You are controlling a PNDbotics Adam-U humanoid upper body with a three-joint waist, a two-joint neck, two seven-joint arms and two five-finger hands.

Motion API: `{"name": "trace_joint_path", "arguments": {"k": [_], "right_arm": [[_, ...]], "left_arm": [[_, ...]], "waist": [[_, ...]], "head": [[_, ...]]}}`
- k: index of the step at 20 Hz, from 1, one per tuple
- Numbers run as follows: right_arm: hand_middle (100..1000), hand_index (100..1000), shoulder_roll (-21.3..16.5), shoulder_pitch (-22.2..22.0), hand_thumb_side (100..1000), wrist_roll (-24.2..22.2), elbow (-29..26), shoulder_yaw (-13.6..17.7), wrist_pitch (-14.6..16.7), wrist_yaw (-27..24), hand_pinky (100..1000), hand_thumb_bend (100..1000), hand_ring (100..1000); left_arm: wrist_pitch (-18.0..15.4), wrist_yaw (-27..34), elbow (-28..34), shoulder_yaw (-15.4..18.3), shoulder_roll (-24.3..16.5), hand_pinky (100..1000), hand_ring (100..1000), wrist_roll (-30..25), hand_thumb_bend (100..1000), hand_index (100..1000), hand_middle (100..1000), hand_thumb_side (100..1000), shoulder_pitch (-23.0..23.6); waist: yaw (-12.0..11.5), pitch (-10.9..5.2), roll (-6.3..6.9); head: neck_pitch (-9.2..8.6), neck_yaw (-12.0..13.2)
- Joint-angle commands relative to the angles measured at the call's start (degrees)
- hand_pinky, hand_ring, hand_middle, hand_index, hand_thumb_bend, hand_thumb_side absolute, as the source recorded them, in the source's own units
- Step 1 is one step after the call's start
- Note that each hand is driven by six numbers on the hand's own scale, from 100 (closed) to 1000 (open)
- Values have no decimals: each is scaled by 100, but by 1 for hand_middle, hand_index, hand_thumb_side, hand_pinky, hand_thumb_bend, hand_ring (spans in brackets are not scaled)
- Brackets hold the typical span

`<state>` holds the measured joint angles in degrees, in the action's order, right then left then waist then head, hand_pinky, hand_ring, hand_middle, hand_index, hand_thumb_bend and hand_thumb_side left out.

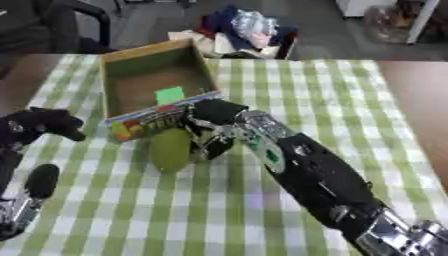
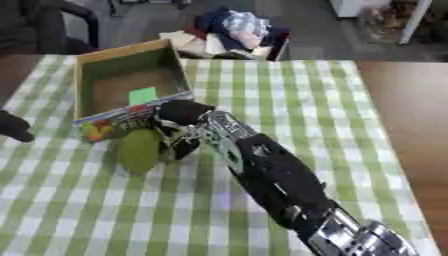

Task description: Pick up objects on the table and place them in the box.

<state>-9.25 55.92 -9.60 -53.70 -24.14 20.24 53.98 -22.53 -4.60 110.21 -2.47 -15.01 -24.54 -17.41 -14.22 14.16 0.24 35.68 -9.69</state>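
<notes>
My right hand (image 1: 213,134) has its fingers curled around the green pear-shaped fruit (image 1: 171,149), which sits on the checked tablecloth (image 1: 332,100) just in front of the cardboard box (image 1: 131,60). I'd lift straight up to clear the near wall before moving over. My left hand (image 1: 39,125) idles open at the left edge.

The box (image 1: 149,80) stands open-topped at the far left of the desk (image 1: 332,100), its near wall (image 1: 162,120) rising just behind the green fruit (image 1: 171,149) — the right hand (image 1: 214,137) and its arm fill the space beside them. The checked cloth to the right lies open; the left hand (image 1: 39,125) sits near the left edge.
</notes>
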Motion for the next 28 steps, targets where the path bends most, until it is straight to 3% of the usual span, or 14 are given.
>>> {"name": "trace_joint_path", "arguments": {"k": [1, 8, 13, 17, 21, 23, 26, 28], "right_arm": [[320, 371, -19, 128, 100, 173, -74, -12, -13, -101, 601, 100, 566], [322, 345, -236, 393, 100, 94, -521, 41, -216, -672, 593, 100, 566], [321, 342, -417, 745, 100, -36, -806, 197, -617, -1109, 590, 100, 564], [323, 341, -404, 953, 100, 58, -632, 457, -941, -1158, 586, 100, 564], [352, 356, -276, 1156, 100, 367, -140, 784, -1283, -851, 588, 100, 572], [381, 405, -210, 1248, 100, 561, 138, 968, -1479, -656, 589, 100, 578], [544, 738, -125, 1289, 257, 880, 368, 982, -1798, -333, 621, 100, 640], [592, 816, -70, 1258, 312, 978, 485, 910, -1887, -109, 636, 100, 668]], "left_arm": [[-10, -10, 66, 35, -73, 795, 660, 11, 179, 868, 701, 595, -40], [-13, 19, 81, 20, -84, 795, 662, -5, 173, 869, 702, 595, -42], [-16, 50, 90, 4, -91, 795, 663, -28, 172, 869, 703, 593, -52], [-14, 76, 94, -18, -85, 794, 664, -47, 170, 869, 704, 593, -66], [-17, 115, 88, -80, -81, 794, 665, -103, 167, 869, 704, 594, -87], [-20, 146, 85, -120, -67, 794, 665, -139, 167, 869, 704, 593, -112], [-19, 193, 86, -142, -54, 794, 665, -176, 167, 870, 704, 597, -133], [-12, 199, 79, -135, -52, 794, 665, -182, 165, 870, 704, 599, -130]], "waist": [[-4, -87, 28], [-16, -114, 16], [-42, -124, -1], [-106, -129, -14], [-231, -148, -31], [-314, -162, -39], [-384, -165, -45], [-398, -165, -51]], "head": [[-28, 4], [-55, -18], [-90, -46], [-119, -72], [-144, -155], [-155, -239], [-173, -287], [-185, -298]]}}
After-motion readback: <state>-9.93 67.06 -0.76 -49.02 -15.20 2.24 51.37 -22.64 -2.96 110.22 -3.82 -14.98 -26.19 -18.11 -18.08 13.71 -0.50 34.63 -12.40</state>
